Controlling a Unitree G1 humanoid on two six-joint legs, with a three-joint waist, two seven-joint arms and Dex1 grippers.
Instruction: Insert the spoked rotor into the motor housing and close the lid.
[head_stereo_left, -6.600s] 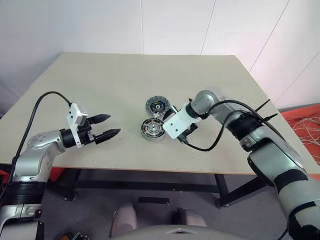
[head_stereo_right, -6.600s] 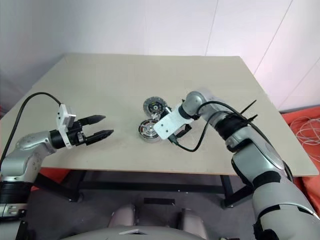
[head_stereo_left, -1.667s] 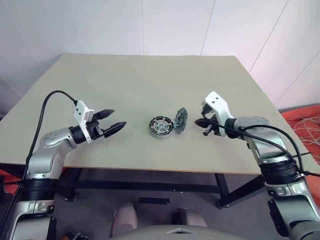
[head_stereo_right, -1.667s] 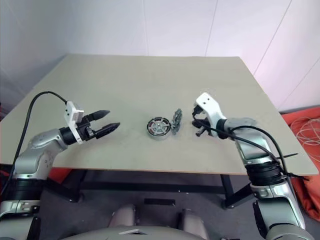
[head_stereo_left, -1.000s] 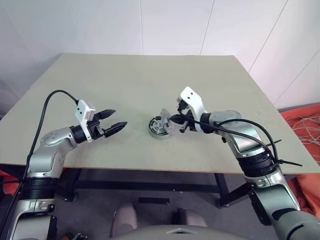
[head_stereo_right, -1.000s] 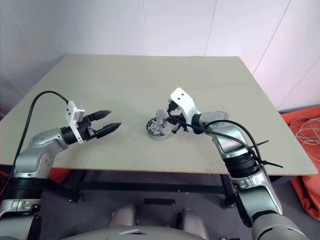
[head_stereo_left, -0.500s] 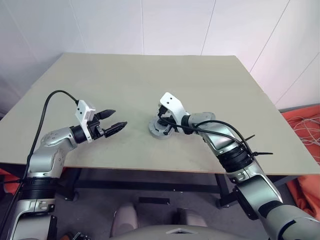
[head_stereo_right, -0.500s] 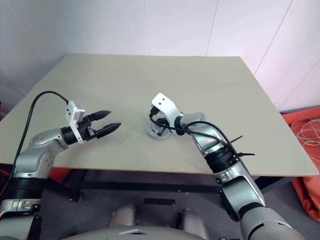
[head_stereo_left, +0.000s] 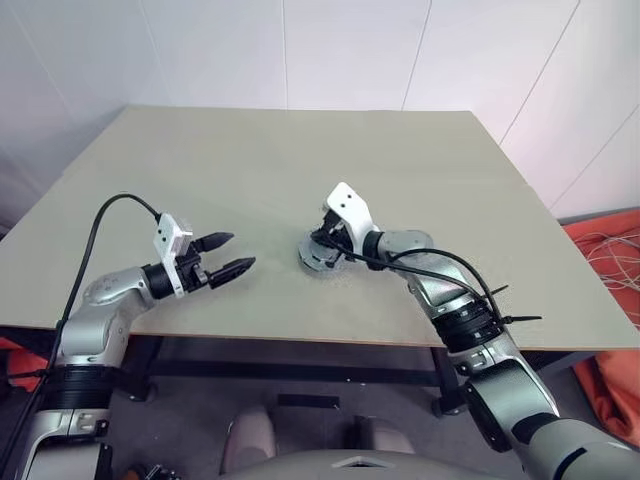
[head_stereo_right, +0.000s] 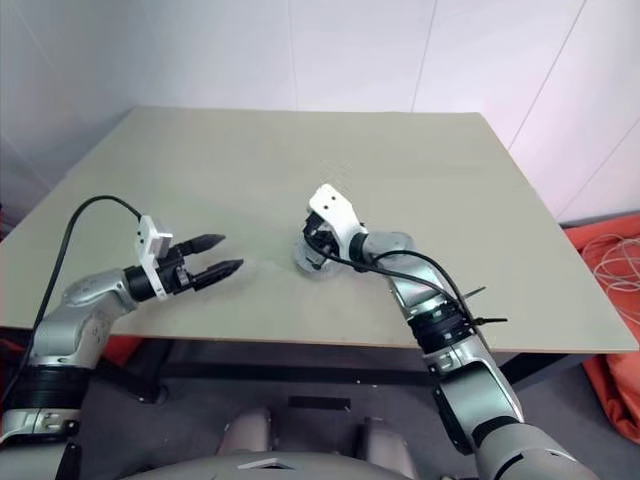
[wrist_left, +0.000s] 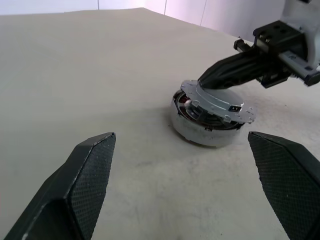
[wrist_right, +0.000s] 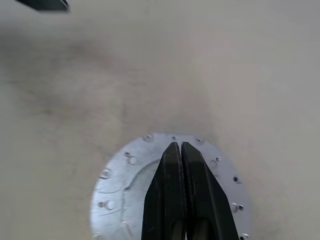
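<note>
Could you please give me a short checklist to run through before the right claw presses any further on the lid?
1. Lid lies on the motor housing: ok.
2. Lid fully seated: not ok; in the left wrist view it sits tilted, with a gap showing the inside on one side.
3. Right claw shut, tips on top of the lid: ok.
4. Left claw open and apart from the housing: ok.
5. Spoked rotor inside the housing: cannot tell; the lid covers it.
6. Housing flat on the table: ok.
</note>
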